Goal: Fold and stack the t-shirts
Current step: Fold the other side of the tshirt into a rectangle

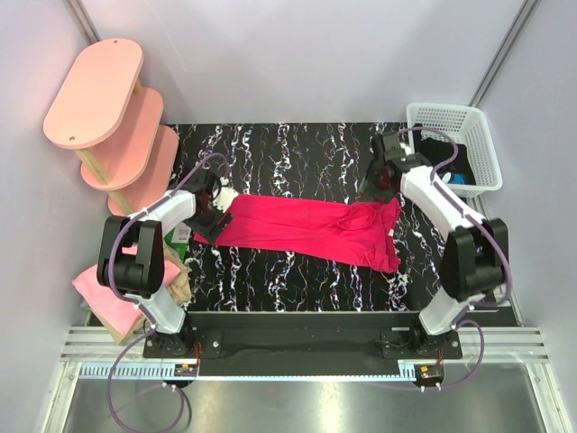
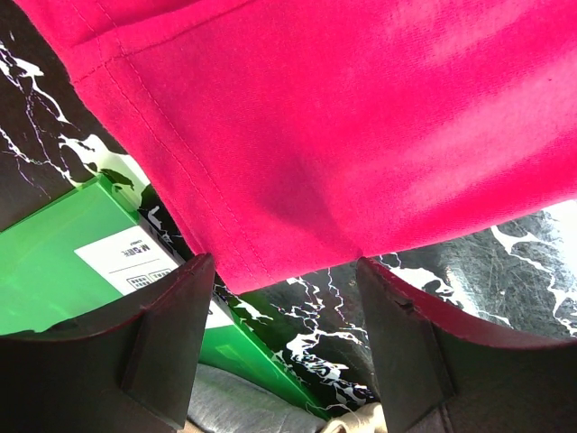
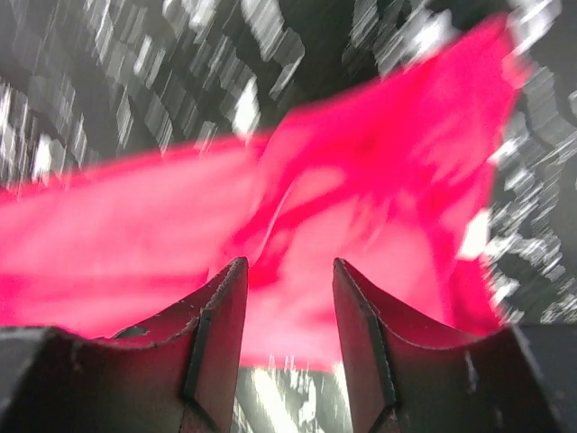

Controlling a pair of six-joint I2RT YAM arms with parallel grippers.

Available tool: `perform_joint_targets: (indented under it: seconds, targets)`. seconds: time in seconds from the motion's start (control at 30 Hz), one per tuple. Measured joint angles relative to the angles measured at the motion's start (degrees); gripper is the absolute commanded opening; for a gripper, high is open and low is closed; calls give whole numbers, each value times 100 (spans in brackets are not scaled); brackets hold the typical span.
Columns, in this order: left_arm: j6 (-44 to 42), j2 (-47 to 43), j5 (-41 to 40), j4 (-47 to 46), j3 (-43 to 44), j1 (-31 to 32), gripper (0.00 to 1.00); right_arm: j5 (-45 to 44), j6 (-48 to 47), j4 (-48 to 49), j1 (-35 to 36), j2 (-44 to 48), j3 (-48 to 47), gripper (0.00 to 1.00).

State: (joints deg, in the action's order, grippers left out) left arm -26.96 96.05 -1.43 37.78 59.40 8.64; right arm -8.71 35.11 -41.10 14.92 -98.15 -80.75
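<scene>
One crimson-pink t-shirt [image 1: 306,227] lies spread lengthwise, bunched rightward — left hand [image 2: 281,266] unclenched, right hand [image 3: 288,266] seemingly so.

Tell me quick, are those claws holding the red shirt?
Left gripper: open, holding nothing, at the crimson t-shirt's edge.
Right gripper: open, holding nothing.
</scene>
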Motion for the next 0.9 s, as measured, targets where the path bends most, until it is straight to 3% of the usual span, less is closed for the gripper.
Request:
perform_joint_targets:
  seconds: [0.23, 0.63, 0.9]
  targets:
    - [37, 0, 127, 160, 225, 0, 69, 378, -28, -7, 955, 739, 962, 49]
    - [208, -157, 326, 376, 682, 46, 70, 376, -37, 317, 968, 50, 1709, 46]
    - [409, 0, 474, 466, 750, 590, 70, 372, -39, 457, 968, -221, 1744, 45]
